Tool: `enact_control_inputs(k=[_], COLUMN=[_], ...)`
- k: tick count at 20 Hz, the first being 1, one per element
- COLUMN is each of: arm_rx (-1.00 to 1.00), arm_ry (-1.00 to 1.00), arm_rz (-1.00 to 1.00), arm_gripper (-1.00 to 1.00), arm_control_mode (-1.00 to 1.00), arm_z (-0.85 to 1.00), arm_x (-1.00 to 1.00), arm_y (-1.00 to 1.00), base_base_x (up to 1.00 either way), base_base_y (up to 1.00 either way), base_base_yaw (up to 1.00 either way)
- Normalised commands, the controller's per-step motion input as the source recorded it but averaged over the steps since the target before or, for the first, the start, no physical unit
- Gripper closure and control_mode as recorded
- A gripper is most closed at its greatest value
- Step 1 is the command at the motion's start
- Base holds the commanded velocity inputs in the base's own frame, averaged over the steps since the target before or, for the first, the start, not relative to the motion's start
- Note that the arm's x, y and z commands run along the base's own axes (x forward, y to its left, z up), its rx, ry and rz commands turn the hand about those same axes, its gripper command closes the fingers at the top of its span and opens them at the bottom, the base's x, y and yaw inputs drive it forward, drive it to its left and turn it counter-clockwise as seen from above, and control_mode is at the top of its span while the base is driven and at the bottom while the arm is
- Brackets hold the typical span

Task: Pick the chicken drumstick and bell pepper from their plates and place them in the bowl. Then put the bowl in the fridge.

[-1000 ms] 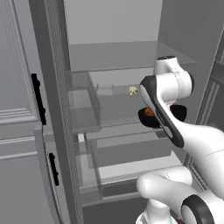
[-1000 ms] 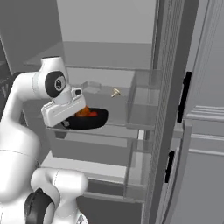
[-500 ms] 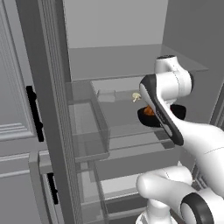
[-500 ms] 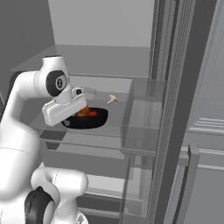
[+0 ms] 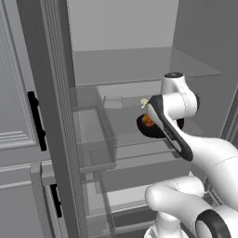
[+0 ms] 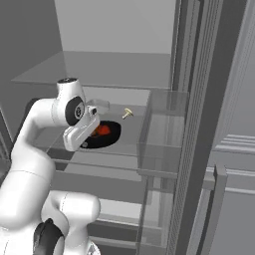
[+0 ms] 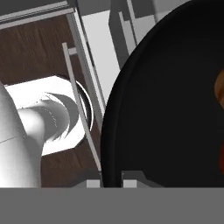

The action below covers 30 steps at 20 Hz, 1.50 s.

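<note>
Gripper [image 7: 112,175] pinched down on the rim of the bowl [image 7: 175,100]; from the hand camera I've got the two fingertips [image 7: 132,176] straddling that glossy black edge, most of them cut off at the bottom. The bowl's dark inside takes up the right of that view, with an orange-brown sliver at the far right edge that I read as the chicken drumstick [image 7: 220,89], mostly cropped. From the left base camera the bowl [image 5: 149,130] sits inside the fridge [image 5: 125,69] over a clear glass shelf [image 5: 135,148], half hidden behind my own arm, an orange patch showing in it. Right base camera shows the bowl [image 6: 107,137] better: orange and reddish contents [image 6: 102,129], though I can't separate bell pepper from drumstick there. A small pale object [image 6: 127,113] lies behind the bowl; too small to identify.
</note>
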Motion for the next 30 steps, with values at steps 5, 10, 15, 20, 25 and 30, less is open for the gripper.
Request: enact_control_inputs(k=[5,10,15,20,25,30], arm_rx=[0.0,0.01,0.05,0.05,0.02,0.0], arm_ry=[0.0,0.0,-0.06,-0.16,-0.08,0.0], arm_rz=[0.01,0.01,0.04,0.06,0.01,0.0], arm_gripper=[1.0,1.0,1.0,1.0,1.0,1.0], arm_control_mode=[-1.0,-1.0,-1.0,-1.0,-1.0,-1.0], arm_z=[-0.29,-0.53,-0.44,-0.19,-0.07,-0.1], arm_x=[0.8,0.25,0.39,0.62,0.56,0.45], arm_y=[0.0,-0.01,-0.17,-0.1,-0.02,0.0], base_base_x=[0.0,0.0,0.0,0.0,0.0,0.0], base_base_y=[0.0,0.0,0.0,0.0,0.0,0.0], base_base_yaw=[0.0,0.0,0.0,0.0,0.0,0.0])
